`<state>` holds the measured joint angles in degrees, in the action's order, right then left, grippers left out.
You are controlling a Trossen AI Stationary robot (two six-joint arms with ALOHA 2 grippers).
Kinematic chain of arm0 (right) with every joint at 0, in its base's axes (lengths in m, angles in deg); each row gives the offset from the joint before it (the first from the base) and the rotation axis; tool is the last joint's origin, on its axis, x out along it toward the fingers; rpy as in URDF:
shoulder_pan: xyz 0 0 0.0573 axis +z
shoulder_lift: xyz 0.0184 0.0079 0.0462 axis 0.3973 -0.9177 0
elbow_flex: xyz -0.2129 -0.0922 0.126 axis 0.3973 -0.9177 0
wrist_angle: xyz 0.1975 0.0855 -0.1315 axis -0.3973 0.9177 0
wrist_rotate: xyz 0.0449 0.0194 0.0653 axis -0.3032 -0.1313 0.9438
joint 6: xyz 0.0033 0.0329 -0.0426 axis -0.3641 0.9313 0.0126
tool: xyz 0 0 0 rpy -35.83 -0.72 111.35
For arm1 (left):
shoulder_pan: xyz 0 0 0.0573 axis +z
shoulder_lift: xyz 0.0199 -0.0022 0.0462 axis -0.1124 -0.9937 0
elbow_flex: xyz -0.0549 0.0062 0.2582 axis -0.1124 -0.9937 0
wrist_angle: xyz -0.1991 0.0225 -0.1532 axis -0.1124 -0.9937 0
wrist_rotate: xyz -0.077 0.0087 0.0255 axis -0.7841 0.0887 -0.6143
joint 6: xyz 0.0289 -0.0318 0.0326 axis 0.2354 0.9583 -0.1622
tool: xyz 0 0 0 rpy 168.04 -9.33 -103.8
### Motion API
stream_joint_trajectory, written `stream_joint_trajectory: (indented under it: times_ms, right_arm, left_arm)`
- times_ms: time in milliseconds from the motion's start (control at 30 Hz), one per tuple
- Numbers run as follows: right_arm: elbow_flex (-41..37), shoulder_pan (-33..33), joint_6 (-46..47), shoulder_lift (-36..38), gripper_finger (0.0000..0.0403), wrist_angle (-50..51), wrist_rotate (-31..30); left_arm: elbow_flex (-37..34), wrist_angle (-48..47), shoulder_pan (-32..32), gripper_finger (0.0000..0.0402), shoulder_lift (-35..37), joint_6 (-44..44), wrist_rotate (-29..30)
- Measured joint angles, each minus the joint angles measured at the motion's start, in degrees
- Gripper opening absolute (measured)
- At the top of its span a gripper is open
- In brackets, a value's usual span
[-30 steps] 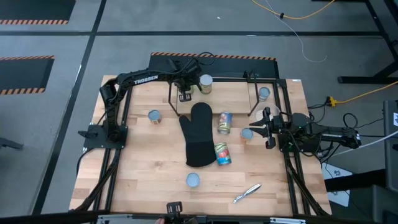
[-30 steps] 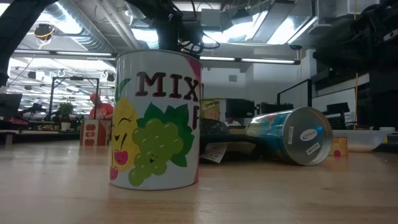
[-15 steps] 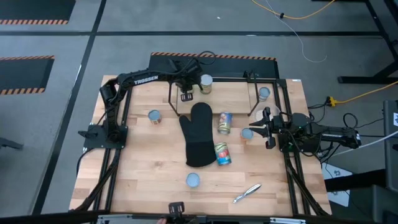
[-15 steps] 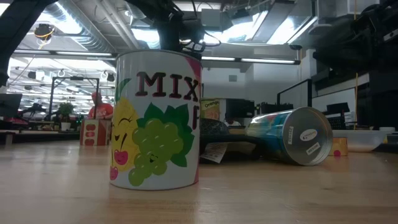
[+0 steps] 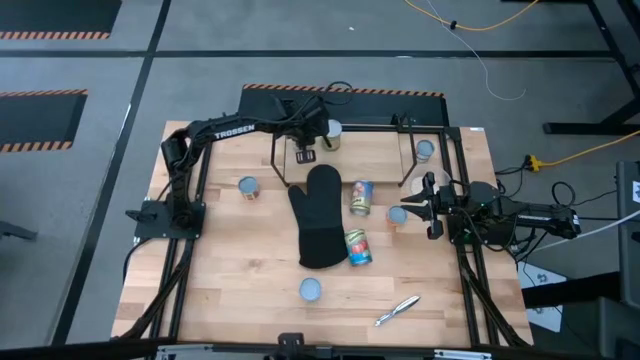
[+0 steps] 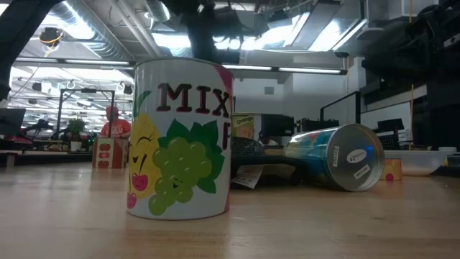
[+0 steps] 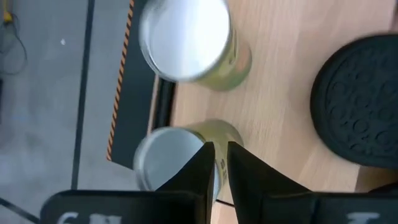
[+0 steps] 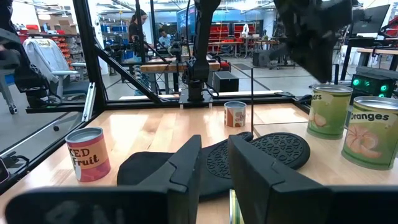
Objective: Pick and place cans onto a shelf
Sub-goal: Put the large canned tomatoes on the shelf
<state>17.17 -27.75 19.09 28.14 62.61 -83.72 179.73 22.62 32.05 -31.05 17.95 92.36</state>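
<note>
Two cans (image 5: pixel 359 221) on their sides

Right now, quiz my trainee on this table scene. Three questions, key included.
1. True or false: the black oven mitt lies flat near the middle of the table.
2. The left end effector is closest to: A) a can; B) the pen-like item; C) the table's near edge.
3. In the low view, which word tops the label of the upright can nearest the camera?

Key: 1 true; 2 A; 3 MIX.
</note>
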Motion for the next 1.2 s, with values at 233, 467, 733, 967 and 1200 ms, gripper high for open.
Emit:
stream_joint_trajectory:
  times_ms: [233, 467, 733, 967, 1200]
  right_arm:
    - [0.0, 0.0, 0.0, 0.0, 0.0084, -0.4, 0.0]
    - [0.0, 0.0, 0.4, 0.0, 0.0109, -1.1, 0.0]
    - [0.5, 0.0, 4.5, 0.2, 0.0188, -3.9, 0.1]
    - [5.7, 0.0, 4.4, -2.1, 0.0196, -3.4, 1.0]
    - [13.6, 0.0, 4.7, -12.5, 0.0197, -1.8, 1.1]
  left_arm:
    - [7.8, -5.8, -4.1, 0.0032, 0.1, 0.0, -0.2]
    - [13.2, -14.7, -8.7, 0.0022, 3.1, 2.8, -4.6]
    - [8.2, -17.4, -13.9, 0.0013, 14.6, 10.2, -10.5]
    - [-16.0, -1.5, -23.1, 0.0016, 29.4, 17.0, -5.5]
    - [-39.1, 20.1, -30.1, 0.0023, 40.3, 19.5, -4.2]
